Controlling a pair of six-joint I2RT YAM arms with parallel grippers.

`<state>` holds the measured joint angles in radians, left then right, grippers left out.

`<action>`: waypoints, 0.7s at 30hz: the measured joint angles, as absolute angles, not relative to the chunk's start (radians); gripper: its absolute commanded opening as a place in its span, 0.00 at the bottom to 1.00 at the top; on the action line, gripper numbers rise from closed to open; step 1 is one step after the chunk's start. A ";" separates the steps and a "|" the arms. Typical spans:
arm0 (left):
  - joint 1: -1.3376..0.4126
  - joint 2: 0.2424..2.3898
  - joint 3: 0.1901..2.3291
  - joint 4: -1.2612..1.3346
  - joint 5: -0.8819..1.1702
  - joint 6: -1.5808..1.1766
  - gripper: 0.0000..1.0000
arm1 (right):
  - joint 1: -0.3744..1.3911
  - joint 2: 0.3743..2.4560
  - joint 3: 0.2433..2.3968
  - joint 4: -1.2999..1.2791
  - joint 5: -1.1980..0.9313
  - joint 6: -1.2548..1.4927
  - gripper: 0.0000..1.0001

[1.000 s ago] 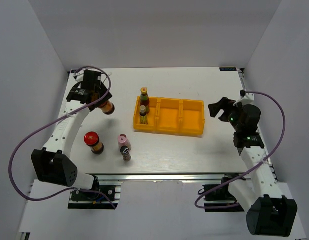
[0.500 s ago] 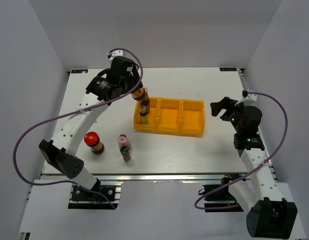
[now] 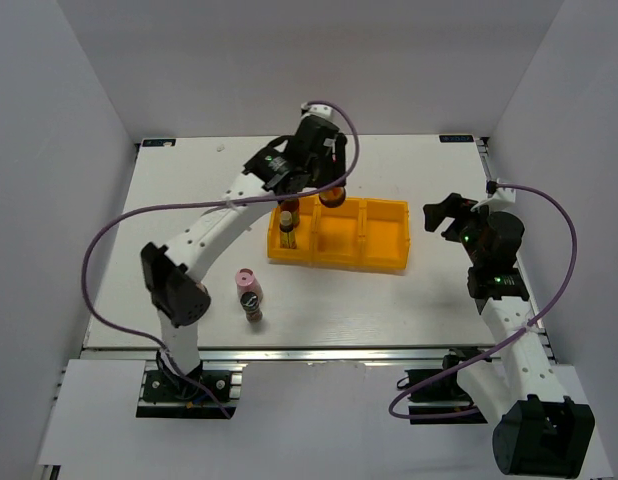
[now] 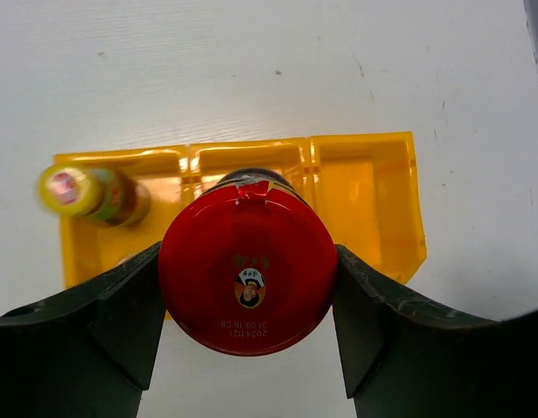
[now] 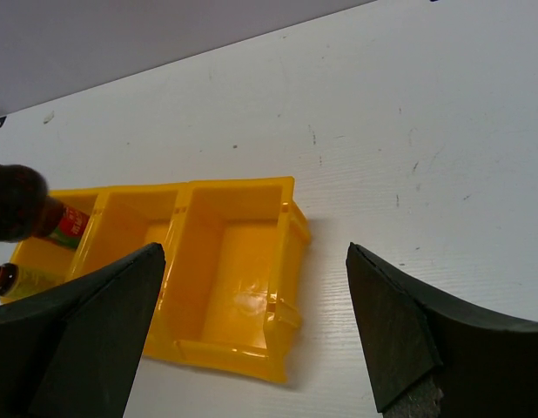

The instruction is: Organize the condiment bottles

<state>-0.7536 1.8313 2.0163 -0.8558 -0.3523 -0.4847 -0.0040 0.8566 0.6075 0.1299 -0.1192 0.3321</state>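
Observation:
My left gripper point(image 3: 327, 186) is shut on a squat dark bottle with a wide red cap point(image 4: 247, 266) and holds it above the middle compartment of the yellow tray point(image 3: 384, 262). Its fingers point(image 4: 121, 313) press both sides of the cap. Two slim yellow-capped bottles point(image 3: 288, 210) point(image 3: 286, 233) stand in the tray's left compartment; one shows blurred in the left wrist view point(image 4: 64, 190). The pink-capped bottle point(image 3: 249, 293) stands on the table in front of the tray. The second red-capped bottle is hidden behind my left arm's elbow. My right gripper point(image 3: 444, 215) is open and empty, right of the tray point(image 5: 234, 287).
The tray's right compartment point(image 4: 365, 200) holds nothing. My left arm's elbow point(image 3: 174, 290) hangs over the table's front left. White walls close in the table at the left, back and right.
My left arm has swung right from the table's left side to over the tray, carrying the red-capped bottle. Its elbow now covers the other red-capped bottle. The right arm has barely moved.

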 measured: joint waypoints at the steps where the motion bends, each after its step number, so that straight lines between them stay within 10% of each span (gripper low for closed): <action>1: -0.762 1.874 2.046 -0.859 -0.338 -0.481 0.00 | -0.004 0.857 0.607 0.130 -0.109 0.332 0.89; 21: -0.788 2.181 2.202 -0.890 -0.278 -0.455 0.05 | -0.004 0.886 0.607 0.111 -0.033 0.328 0.89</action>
